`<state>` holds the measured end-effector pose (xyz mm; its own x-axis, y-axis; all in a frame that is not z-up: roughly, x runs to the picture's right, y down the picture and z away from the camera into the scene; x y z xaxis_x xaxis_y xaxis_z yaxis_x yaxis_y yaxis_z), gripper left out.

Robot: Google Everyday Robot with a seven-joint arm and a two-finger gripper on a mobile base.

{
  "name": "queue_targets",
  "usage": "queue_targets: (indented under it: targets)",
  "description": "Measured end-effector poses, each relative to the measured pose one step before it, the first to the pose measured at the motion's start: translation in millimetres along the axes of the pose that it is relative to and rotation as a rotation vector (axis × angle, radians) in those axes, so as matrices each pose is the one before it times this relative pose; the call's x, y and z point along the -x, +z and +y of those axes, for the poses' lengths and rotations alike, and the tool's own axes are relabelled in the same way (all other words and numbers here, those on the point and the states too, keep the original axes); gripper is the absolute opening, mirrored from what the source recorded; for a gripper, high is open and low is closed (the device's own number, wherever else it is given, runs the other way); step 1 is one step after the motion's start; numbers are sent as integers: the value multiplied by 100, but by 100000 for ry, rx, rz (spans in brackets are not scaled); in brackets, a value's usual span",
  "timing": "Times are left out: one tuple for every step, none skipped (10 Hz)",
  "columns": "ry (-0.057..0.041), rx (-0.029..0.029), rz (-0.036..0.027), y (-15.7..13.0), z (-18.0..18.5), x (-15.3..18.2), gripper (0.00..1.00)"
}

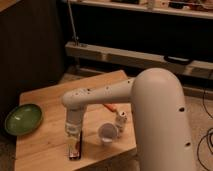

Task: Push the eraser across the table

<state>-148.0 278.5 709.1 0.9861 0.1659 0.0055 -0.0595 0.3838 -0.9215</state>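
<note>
Indoors, a low wooden table point(50, 135) stands on a speckled floor before dark shelving, carrying a green bowl point(23, 119) at its left edge, a white cup point(106, 133) and a thin orange stick point(111, 107). Above the front edge, the gripper point(73, 132) points down at a slant; whether it is clenched or released, I cannot tell. Directly beneath it lies the eraser point(74, 147), lengthwise toward the front edge, apparently clear of the gripper's tip.

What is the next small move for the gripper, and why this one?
Probably one more short, gentle push on the eraser, or a stop. The gripper is directly above the eraser's far end. The eraser already lies lengthwise close to the near edge of the table, so a long push could send it over. The white cup stands to its right, apart from it.
</note>
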Motion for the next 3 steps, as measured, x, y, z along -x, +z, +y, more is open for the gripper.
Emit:
queue_targets:
  targets:
    - [-1293,-2638,14,-406,11,-829,1]
    - [-2074,-3516,-770,-616,-252,-456,3]
    - [-271,40,-15,97,10,43,3]
